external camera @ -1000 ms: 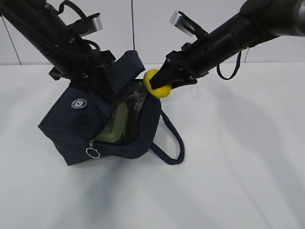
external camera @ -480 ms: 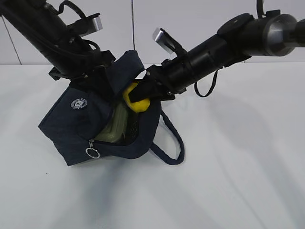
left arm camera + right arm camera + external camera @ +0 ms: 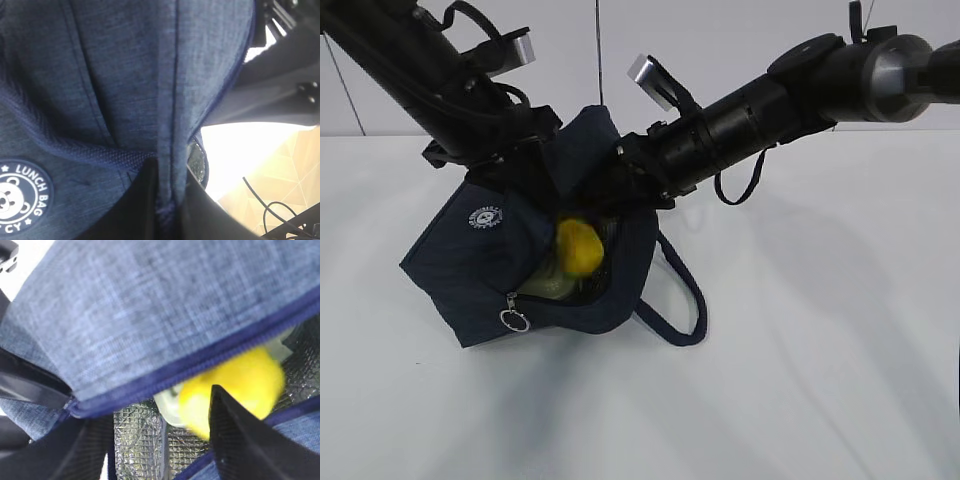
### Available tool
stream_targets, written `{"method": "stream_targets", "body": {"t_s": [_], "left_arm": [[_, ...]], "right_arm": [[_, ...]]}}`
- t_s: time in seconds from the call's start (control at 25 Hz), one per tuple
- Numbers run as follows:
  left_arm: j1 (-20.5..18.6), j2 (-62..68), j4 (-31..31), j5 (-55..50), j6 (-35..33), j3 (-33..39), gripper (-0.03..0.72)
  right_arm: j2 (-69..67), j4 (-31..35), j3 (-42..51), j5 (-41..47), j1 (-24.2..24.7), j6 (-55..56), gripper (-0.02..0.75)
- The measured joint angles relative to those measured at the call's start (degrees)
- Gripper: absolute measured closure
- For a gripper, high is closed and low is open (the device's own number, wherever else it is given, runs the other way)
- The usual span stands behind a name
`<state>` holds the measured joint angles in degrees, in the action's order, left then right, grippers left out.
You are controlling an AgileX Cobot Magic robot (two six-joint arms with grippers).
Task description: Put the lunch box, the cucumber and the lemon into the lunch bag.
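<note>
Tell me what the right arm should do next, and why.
Probably back the right gripper out of the lunch bag: the lemon sits inside on the lunch box, clear of the spread fingers, while the left gripper pinches the flap open.

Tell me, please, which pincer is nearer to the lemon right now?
The right. The right pincer sits at the lunch bag's opening, the lemon just beyond its fingertips, apparently released. The left pincer pinches the bag's fabric at the far upper edge.
</note>
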<state>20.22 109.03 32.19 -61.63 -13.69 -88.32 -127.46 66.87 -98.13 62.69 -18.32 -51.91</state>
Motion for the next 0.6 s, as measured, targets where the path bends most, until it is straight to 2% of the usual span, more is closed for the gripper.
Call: {"method": "stream_targets", "body": {"t_s": [0.4, 0.6], "left_arm": [[0.0, 0.0, -0.1, 0.0, 0.0, 0.0, 0.667], [0.0, 0.0, -0.1, 0.0, 0.0, 0.0, 0.667]], "right_arm": [[0.0, 0.2, 0.0, 1.0, 0.3, -0.4, 0.276], [0.0, -0.3, 0.0, 2.3, 2.3, -0.2, 0.276]]}}
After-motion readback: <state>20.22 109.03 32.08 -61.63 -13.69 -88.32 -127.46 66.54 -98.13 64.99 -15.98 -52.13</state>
